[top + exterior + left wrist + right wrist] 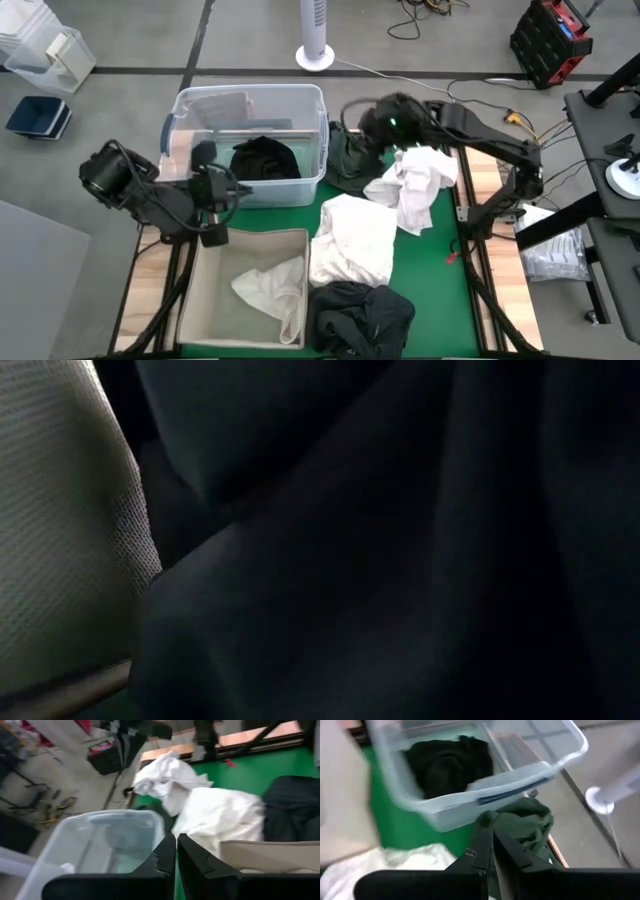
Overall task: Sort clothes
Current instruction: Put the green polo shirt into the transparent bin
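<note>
High view: left gripper (213,236) hovered between tub (310,100) and bin (200,290); right gripper (375,125) hung over the green garment (350,160), likely targeting it. Low view: mostly dark cloth, light mesh fabric at left. Wrist views: both sets of fingers (167,855) closed, empty; black garment (447,762) lay in the tub.

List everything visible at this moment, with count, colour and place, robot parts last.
clear tub: 1, far side of table.
black garment in tub: 1.
beige bin: 1, near side, in front of the tub.
white garment in bin: 1.
dark green garment: 1, beside the tub.
white garments on mat: 2, centre; second farther back.
black garment on mat: 1, near edge.
green mat: 1.
white fan: 1, on floor.
left gripper: shut, between tub and bin.
right gripper: shut, over the dark green garment.
</note>
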